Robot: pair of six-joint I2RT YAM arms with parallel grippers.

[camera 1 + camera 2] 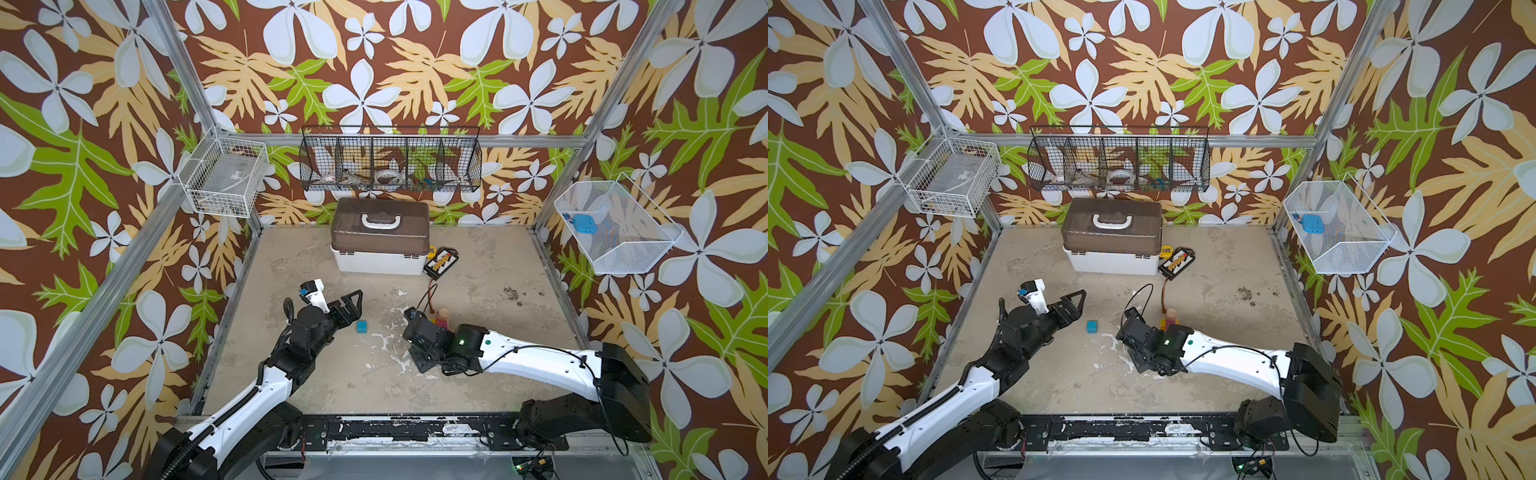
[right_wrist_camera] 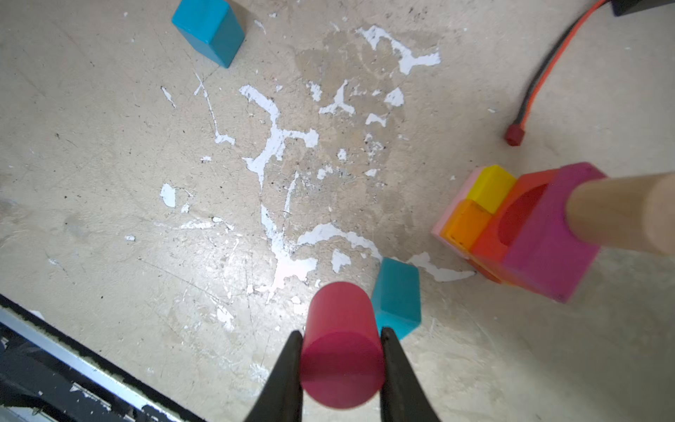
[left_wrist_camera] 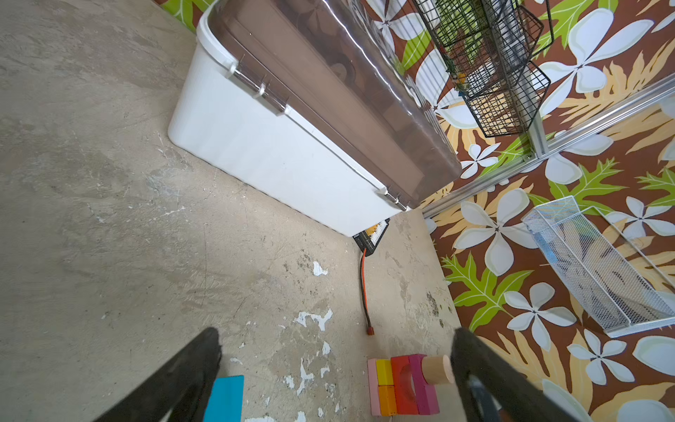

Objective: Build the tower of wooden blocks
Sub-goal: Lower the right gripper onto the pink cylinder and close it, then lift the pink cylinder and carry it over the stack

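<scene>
The tower stands right of the table's middle: a pink slab, yellow and orange cubes, a red arch, a magenta block and a tan cylinder as its cap. My right gripper is shut on a red cylinder, near the table in front of the tower. A teal block lies just beyond its fingers. A teal cube sits alone on the table near my left gripper, which is open and holds nothing.
A white box with a brown lid stands at the back, with a black and yellow pack beside it. The pack's red and black wire trails toward the tower. Wire baskets hang on the walls. The front rail is close to my right gripper.
</scene>
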